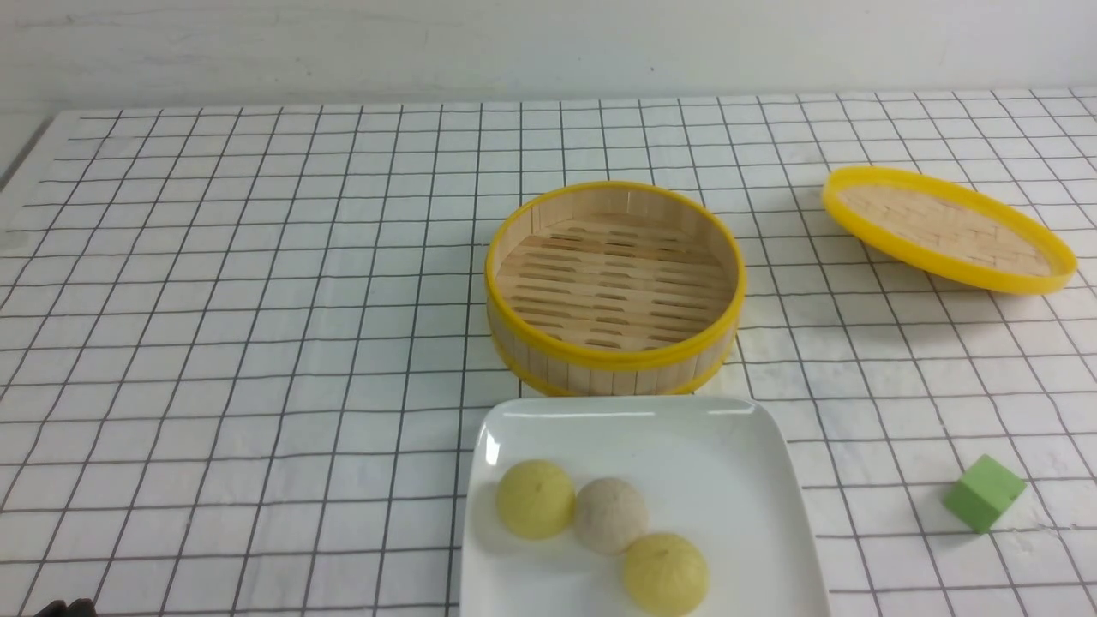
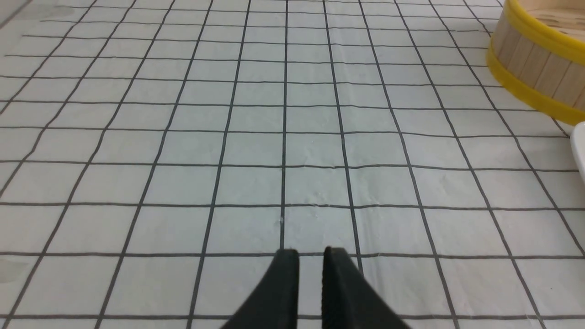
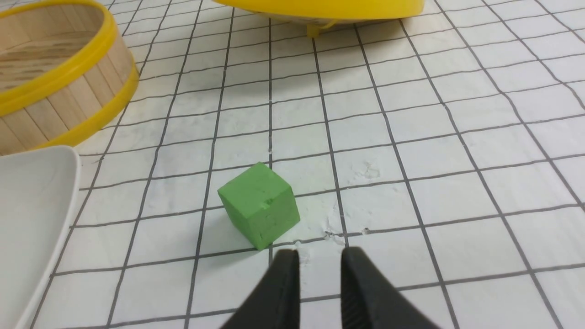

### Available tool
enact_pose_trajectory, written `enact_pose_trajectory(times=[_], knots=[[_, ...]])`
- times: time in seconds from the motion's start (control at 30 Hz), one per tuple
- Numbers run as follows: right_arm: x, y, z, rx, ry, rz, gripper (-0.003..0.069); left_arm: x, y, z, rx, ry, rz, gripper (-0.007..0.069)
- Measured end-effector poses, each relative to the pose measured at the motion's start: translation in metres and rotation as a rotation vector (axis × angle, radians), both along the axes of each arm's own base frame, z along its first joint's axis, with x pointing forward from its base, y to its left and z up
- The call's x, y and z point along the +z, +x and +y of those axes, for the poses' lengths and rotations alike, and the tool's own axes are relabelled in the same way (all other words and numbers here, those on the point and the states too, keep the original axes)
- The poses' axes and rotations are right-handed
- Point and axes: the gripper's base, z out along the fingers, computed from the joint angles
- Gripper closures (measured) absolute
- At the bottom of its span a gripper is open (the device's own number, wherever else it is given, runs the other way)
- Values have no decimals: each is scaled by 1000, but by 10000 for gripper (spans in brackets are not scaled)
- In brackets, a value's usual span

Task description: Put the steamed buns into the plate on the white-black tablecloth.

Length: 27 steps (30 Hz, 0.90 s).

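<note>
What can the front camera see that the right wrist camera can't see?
Only the front view shows the three steamed buns lying on the plate and the whole lid. Only the right wrist view shows the right gripper, slightly parted and holding nothing. Both show the green cube, the empty steamer basket, part of the plate and the white-black tablecloth.

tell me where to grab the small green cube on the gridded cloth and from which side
Grip the small green cube across two opposite flat side faces, coming straight down from above. It sits alone on the white-black gridded tablecloth, turned diagonally to the grid, so rotate the fingers to match.
</note>
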Motion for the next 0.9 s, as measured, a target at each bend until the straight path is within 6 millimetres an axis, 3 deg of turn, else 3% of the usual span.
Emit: enact_pose_trajectory(times=[0.9], knots=[[0,0,0,0,-1,0,469,0,0,0,0,3,0,501]])
